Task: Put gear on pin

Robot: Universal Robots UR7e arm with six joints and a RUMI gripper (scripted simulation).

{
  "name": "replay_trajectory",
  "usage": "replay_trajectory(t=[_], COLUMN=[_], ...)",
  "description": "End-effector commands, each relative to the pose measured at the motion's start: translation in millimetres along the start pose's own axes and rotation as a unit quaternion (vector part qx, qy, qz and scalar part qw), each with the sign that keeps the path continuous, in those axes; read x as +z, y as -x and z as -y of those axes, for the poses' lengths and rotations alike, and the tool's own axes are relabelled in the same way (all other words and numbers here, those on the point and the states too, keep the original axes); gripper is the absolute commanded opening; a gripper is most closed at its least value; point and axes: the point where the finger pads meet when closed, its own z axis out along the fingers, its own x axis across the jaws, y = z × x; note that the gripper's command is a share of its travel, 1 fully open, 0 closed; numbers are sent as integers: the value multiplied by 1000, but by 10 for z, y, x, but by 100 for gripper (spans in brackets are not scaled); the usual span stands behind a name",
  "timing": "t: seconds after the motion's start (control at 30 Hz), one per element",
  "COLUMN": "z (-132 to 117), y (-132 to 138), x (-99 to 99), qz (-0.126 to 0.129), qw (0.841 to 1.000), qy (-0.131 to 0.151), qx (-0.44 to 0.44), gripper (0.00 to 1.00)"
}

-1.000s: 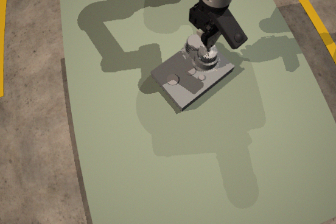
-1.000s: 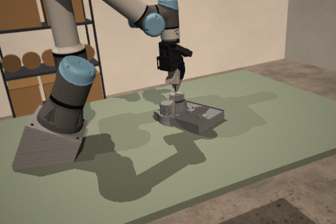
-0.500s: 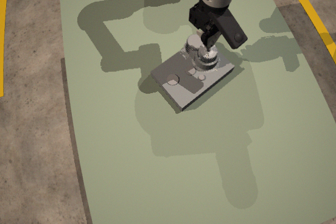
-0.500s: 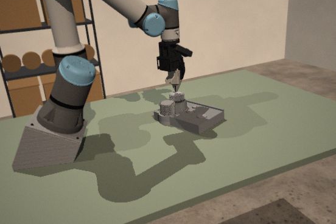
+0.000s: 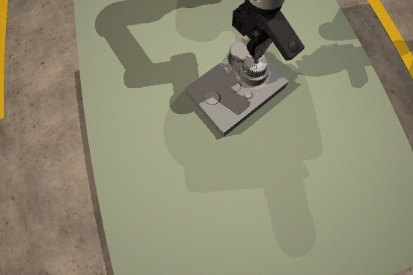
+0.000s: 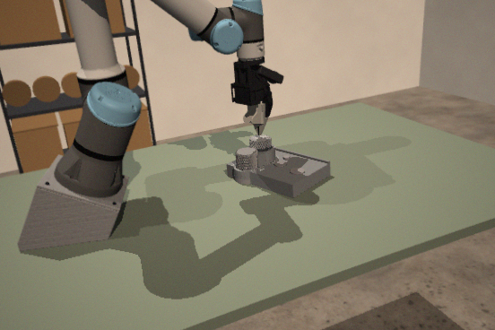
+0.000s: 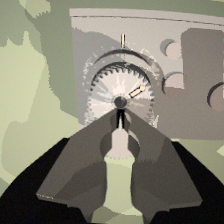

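The gripper (image 7: 120,121) was clenched on nothing, fingertips together directly above the pin (image 7: 120,102). Just beyond them the arrow gear (image 7: 121,95) sat on that pin, its arrow (image 7: 137,92) angled right of the collar mark (image 7: 123,40) farther ahead. Best practice: press lightly off-centre, rotate counter-clockwise slowly, and stop at the mark.

the arm reaches from its grey pedestal (image 6: 45,223) across the green desk (image 6: 359,210), hand (image 6: 259,128) pointing straight down, fingers pinched together on nothing, tips just above the taller gear (image 6: 260,142). a second gear (image 6: 245,158) sits just beside it on the grey block (image 6: 296,180). behind, a shelf rack (image 6: 144,93) holds brown boxes.
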Motion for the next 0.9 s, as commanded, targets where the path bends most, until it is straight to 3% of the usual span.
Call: replay_trajectory(t=[0.0,0.3,0.87], z=[-67,-267,-277], y=[8,30,32], x=[-2,-2,76], qz=[0,0,1], qw=[1000,1000,1000], qy=[0,0,1], qx=[0,0,0], gripper=[0,0,0])
